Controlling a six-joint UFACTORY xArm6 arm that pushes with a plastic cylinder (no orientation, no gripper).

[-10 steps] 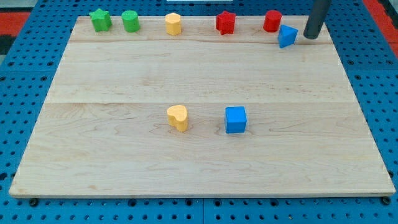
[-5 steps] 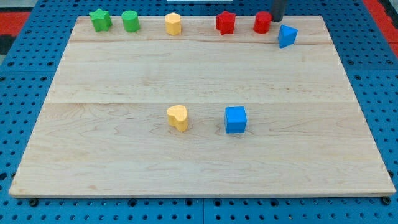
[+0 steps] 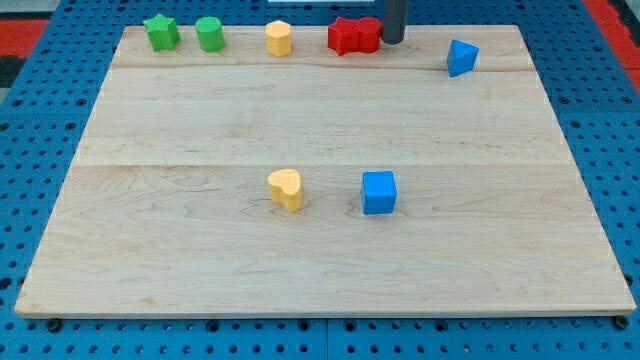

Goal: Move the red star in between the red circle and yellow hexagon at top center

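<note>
The red star point(image 3: 343, 36) sits at the view's top centre, touching the red circle point(image 3: 368, 34) on its right. The yellow hexagon point(image 3: 279, 39) stands to the star's left with a gap between them. My tip point(image 3: 392, 40) is against the right side of the red circle.
A green star point(image 3: 160, 32) and a green cylinder point(image 3: 209, 34) stand at the top left. A blue triangular block point(image 3: 461, 57) is at the top right. A yellow heart point(image 3: 286, 189) and a blue cube point(image 3: 379, 192) sit mid-board. The wooden board point(image 3: 320, 250) lies on blue pegboard.
My tip has moved left along the top edge. It pushed the red circle left into the red star, and both have shifted left toward the yellow hexagon.
</note>
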